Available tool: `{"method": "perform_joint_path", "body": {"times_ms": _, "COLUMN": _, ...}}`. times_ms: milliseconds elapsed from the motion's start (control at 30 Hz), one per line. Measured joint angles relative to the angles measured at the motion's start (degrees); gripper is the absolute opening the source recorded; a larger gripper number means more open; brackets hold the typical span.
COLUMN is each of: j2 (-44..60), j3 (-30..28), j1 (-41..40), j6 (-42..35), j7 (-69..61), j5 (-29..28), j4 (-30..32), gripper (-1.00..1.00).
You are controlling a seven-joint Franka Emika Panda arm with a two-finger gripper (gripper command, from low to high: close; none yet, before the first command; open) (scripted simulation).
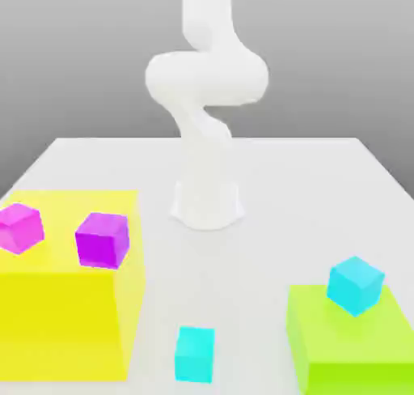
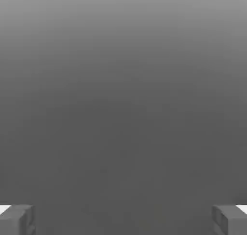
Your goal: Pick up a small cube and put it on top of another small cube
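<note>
Pincer (image 2: 123,219): spread wide, empty — hand view faces blank grey.
Small cube (image 1: 195,354): on the bench (image 1: 267,183), between yellow block (image 1: 69,304) and green block (image 1: 349,341).
Sky-cyan cube (image 1: 355,285): atop green block.
Risk: near-identical hues — grabbing the wrong cube; green block's edge may crowd the approach.

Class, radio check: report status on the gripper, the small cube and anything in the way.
Gripper open, holding nothing. Small cube on the table, untouched, between yellow block and green block. Nothing on top of it.
</note>
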State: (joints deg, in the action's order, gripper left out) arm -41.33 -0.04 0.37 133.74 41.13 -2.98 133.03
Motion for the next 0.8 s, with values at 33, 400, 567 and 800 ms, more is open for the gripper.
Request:
{"method": "perform_joint_path", "body": {"times_ms": 33, "j2": 2.0, "j3": -0.1, "j1": 0.2, "j6": 0.8, "j7": -2.1, "j5": -1.3, "j4": 0.5, "gripper": 0.00}}
{"method": "perform_joint_path", "body": {"times_ms": 400, "j2": 21.9, "j3": -4.4, "j1": 2.8, "j6": 9.1, "j7": -26.0, "j5": -10.0, "j4": 5.9, "gripper": 0.00}}
{"method": "perform_joint_path", "body": {"times_ms": 567, "j2": 30.7, "j3": -7.0, "j1": 4.1, "j6": 13.3, "j7": -39.6, "j5": -10.1, "j4": 8.5, "gripper": 0.00}}
{"method": "perform_joint_path", "body": {"times_ms": 800, "j2": 42.7, "j3": -7.8, "j1": 4.3, "j6": 19.6, "j7": -62.9, "j5": -4.1, "j4": 12.2, "gripper": 0.00}}
